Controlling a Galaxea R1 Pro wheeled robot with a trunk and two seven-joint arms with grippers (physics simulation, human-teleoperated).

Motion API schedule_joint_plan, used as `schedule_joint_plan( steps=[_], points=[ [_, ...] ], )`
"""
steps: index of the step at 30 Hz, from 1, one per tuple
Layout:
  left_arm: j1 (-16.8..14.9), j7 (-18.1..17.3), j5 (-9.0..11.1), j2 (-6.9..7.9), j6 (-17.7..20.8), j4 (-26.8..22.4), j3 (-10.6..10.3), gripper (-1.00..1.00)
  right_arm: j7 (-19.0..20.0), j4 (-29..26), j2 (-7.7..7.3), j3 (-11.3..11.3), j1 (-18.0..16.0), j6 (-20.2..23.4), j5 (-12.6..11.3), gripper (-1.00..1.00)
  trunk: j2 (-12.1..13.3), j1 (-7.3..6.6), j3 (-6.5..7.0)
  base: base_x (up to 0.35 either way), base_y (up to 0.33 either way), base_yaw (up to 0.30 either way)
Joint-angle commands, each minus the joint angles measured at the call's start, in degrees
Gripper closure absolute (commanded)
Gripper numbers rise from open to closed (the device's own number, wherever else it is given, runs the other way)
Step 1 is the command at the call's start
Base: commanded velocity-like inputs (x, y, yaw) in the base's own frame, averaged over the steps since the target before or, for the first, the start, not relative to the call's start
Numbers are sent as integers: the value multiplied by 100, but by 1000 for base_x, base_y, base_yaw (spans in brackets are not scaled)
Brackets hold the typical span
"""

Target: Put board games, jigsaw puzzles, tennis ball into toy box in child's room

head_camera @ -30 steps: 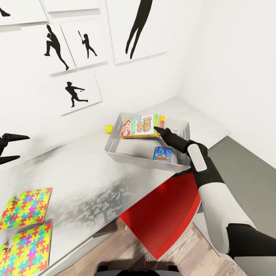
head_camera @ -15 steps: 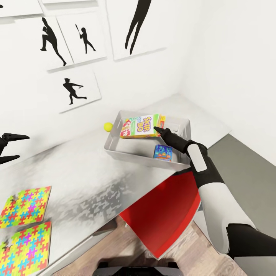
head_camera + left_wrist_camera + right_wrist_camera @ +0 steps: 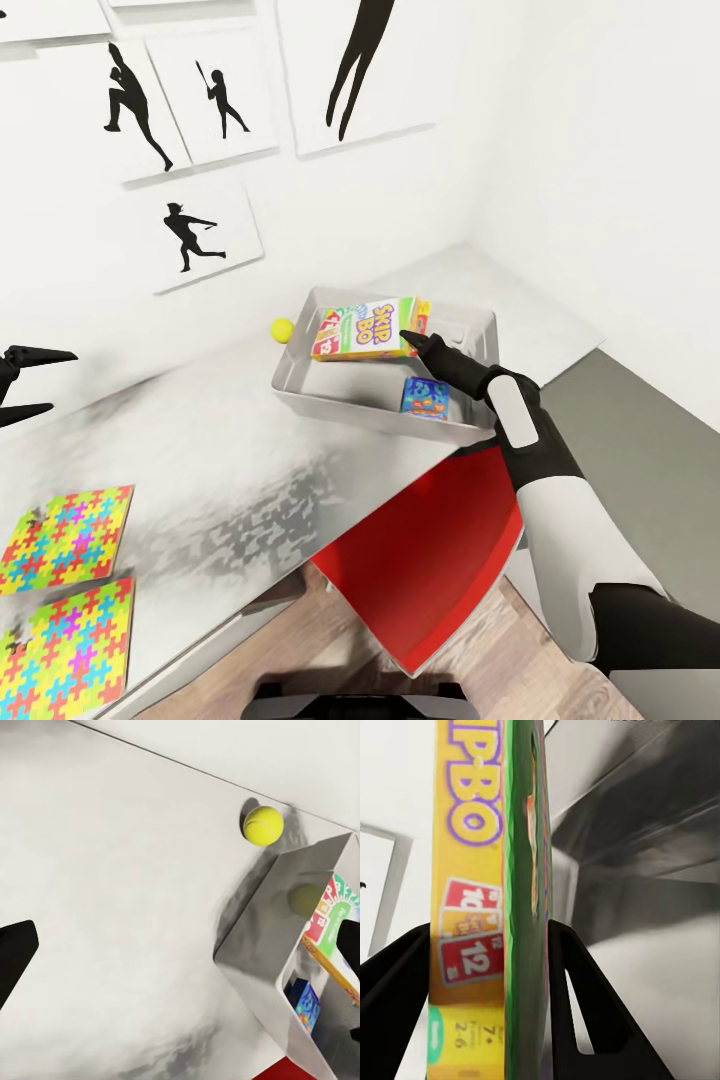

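The flat yellow-green SKIP-BO game box [image 3: 365, 328] is clamped by the right hand [image 3: 409, 338] over the shallow grey toy box [image 3: 300, 392], at about half past ten of the small blue box [image 3: 425, 399]. It is best lowered flat before release.

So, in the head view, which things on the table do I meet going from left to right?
Two multicoloured flat jigsaw puzzles → small yellow-green tennis ball → yellow-green-red SKIP-BO game box → small blue game box.
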Motion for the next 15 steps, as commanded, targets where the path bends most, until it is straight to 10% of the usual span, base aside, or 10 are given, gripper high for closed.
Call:
schedule_joint_plan(
  steps=[1,6,7,15],
  points=[
    [-8,58,49,0,23,0,4,-100,16,-1,7,-27,-5,45,-9,100,-10,3,-8,0,0,0],
    [-7,57,49,0,23,-7,4,-100,16,-1,4,-28,-7,41,-9,100,-10,3,-8,0,0,0],
    [-7,56,49,0,23,-8,4,-100,16,-1,7,-27,-7,38,-9,-100,-10,3,-8,0,0,0],
    [-7,48,49,0,23,-9,4,-100,16,-1,5,-25,-13,33,-8,-100,-10,3,-8,0,0,0]
  ],
)
